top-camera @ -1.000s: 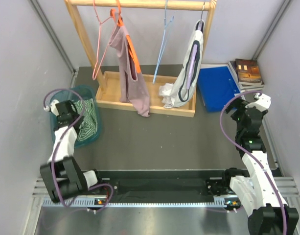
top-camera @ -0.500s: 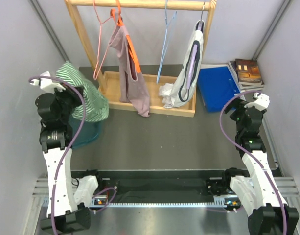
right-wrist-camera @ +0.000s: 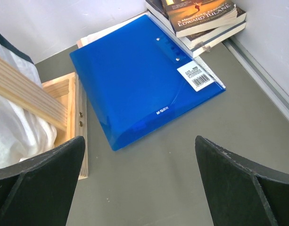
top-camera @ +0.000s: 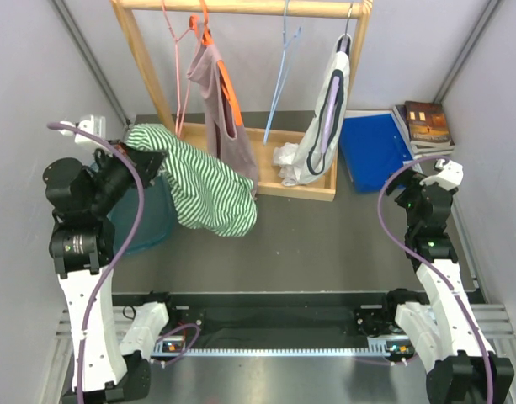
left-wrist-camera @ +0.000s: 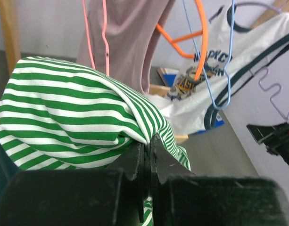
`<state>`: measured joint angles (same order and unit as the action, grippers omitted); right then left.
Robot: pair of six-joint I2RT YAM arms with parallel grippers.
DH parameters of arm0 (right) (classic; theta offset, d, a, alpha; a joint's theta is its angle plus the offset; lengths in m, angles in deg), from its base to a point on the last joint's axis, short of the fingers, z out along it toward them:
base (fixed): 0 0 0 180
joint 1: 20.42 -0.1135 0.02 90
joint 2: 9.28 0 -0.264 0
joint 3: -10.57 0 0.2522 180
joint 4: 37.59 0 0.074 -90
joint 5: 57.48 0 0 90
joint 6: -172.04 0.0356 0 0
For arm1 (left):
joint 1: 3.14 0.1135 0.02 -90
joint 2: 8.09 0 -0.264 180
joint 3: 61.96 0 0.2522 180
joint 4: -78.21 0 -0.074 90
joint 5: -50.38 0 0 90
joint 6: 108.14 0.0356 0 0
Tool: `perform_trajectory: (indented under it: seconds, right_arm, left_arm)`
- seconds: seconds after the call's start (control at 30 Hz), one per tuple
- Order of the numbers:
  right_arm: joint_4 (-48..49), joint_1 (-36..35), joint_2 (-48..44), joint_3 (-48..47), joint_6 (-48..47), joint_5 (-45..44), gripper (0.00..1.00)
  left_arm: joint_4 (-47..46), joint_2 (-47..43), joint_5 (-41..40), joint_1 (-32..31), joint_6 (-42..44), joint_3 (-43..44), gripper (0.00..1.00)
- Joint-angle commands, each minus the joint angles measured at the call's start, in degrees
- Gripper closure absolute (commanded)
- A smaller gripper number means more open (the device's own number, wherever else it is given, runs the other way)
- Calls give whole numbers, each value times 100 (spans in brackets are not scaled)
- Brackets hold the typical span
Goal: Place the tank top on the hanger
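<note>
Progress: the left tool [top-camera: 140, 160] is pinching a fold of the tank top [top-camera: 203, 189] between closed jaws and holding it in the air. The striped fabric is draping down to the right, above the teal basket [top-camera: 148, 223] and the counter [top-camera: 325, 244], with its lower edge hanging near the front of the wooden rack [top-camera: 241, 7]. The hanger [top-camera: 280, 84] is hanging bare on the rail, between the mauve top [top-camera: 228, 126] and the white top [top-camera: 325, 118], well apart from the striped one. The pick-up looks done. Carrying the top across and threading both straps over the wire is all outstanding.

The right tool [top-camera: 443, 172] is standing wide open at the far right, holding nothing.

Views: the top view is giving the layout, that is, the garment, the rack and both arms. The left wrist view is showing the grip itself, with the left tool [left-wrist-camera: 146, 146] closed on a ridge of tank top [left-wrist-camera: 64, 117] and the hanger [left-wrist-camera: 230, 56] ahead to the right. Which part of the top is being held cannot be told. The right wrist view is showing only a blue folder [right-wrist-camera: 144, 84], books [right-wrist-camera: 201, 14], the rack corner and part of the white top between the spread fingers of the right tool [right-wrist-camera: 139, 188].
</note>
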<state>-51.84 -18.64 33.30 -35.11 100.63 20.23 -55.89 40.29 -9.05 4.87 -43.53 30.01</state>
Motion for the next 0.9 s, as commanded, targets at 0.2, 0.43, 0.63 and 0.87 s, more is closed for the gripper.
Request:
perform_trajectory:
  seconds: [0.2,0.43,0.63,0.87]
  right_arm:
    - [67,6,-137,-253,39,227,1]
    - [67,-28,-67,-105,276,859,0]
    - [321,-467,153,397,680,1159,1]
    - [348,-1320,689,301,725,799,2]
  left_arm:
    - [504,-144,-102,-772,236,-1306,100]
    - [-66,83,-1350,-2671,-264,-2547,100]
    - [-1008,1022,-2712,-4762,-371,-2382,100]
    - [-130,3061,-4469,-5573,-35,-1660,67]
